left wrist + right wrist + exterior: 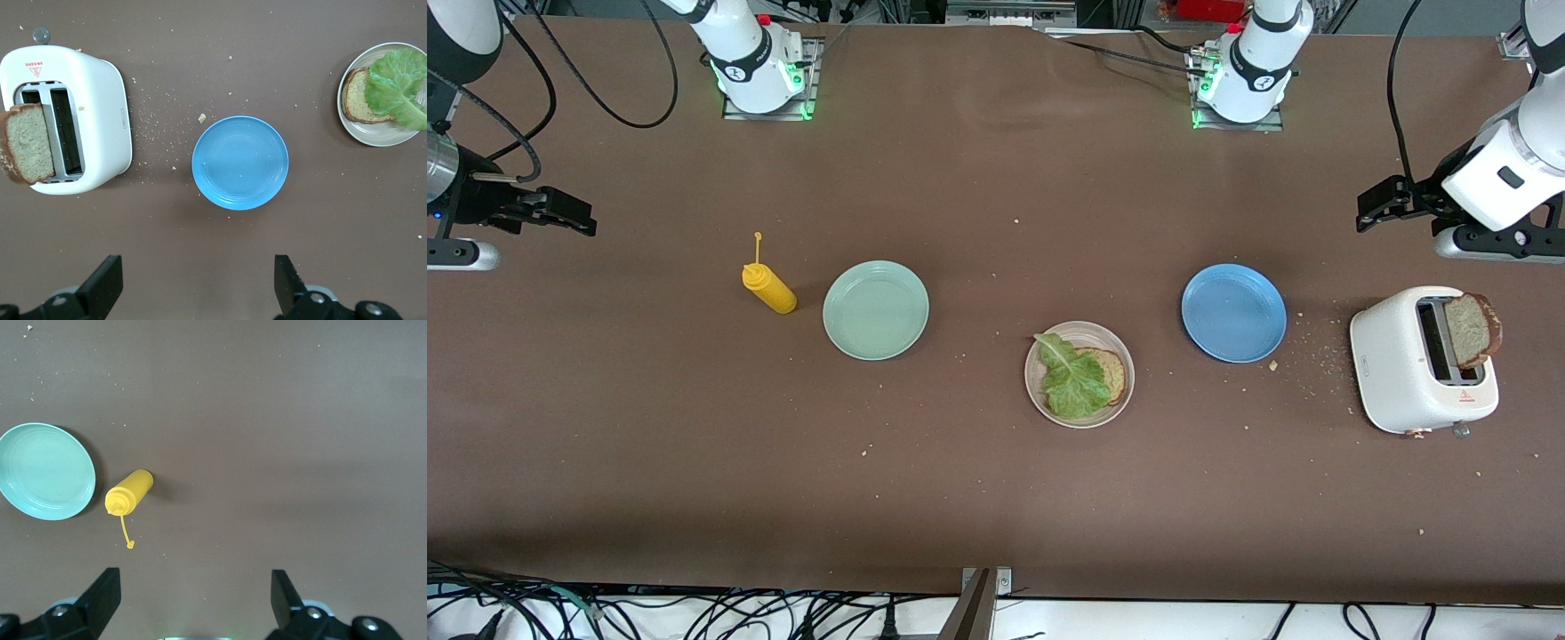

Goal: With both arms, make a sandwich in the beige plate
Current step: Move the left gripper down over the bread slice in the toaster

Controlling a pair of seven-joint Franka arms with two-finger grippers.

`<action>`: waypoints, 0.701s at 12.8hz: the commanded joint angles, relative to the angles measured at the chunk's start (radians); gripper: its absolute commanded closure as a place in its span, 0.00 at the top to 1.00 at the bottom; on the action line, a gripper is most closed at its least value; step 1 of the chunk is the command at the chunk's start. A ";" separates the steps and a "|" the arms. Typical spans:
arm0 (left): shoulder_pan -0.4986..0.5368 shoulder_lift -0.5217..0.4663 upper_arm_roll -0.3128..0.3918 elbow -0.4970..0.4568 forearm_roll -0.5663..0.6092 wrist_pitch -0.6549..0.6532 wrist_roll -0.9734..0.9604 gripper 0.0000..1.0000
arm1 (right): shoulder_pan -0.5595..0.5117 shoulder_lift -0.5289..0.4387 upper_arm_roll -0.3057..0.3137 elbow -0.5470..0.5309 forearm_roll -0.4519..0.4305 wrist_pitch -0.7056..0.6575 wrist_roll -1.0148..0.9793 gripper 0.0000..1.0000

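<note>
The beige plate point(1116, 409) point(380, 137) sits mid-table, nearer the front camera than the other plates. On it lies one slice of brown bread point(1112, 373) point(360, 97), with a crinkled green lettuce leaf point(1072, 378) point(397, 87) partly covering it. A second slice point(1472, 331) point(27, 143) sticks up from a slot of the white toaster point(1396, 364) point(100, 113) toward the left arm's end. My left gripper point(1374, 209) point(198, 287) hangs open and holds nothing, above bare table beside the toaster. My right gripper point(574, 213) point(197, 603) waits open over the right arm's end, holding nothing.
An empty blue plate point(1233, 313) point(240, 162) lies between the beige plate and the toaster. An empty pale green plate point(876, 309) point(45, 470) and an upright yellow squeeze bottle point(769, 288) point(130, 491) are toward the right arm's end. Crumbs point(1316, 356) are scattered by the toaster.
</note>
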 commanded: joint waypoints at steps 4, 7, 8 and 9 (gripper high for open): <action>0.015 0.032 -0.006 0.043 0.021 -0.008 0.003 1.00 | -0.048 0.006 0.058 -0.006 0.007 0.017 -0.004 1.00; 0.048 0.110 -0.006 0.147 0.067 -0.008 0.004 1.00 | -0.048 0.015 0.059 -0.008 0.005 0.018 -0.001 1.00; 0.048 0.121 -0.006 0.157 0.089 -0.008 0.004 1.00 | -0.048 0.020 0.059 -0.008 0.007 0.029 -0.001 1.00; 0.057 0.124 -0.006 0.158 0.097 -0.008 0.004 1.00 | -0.047 0.020 0.059 -0.009 0.007 0.030 -0.001 1.00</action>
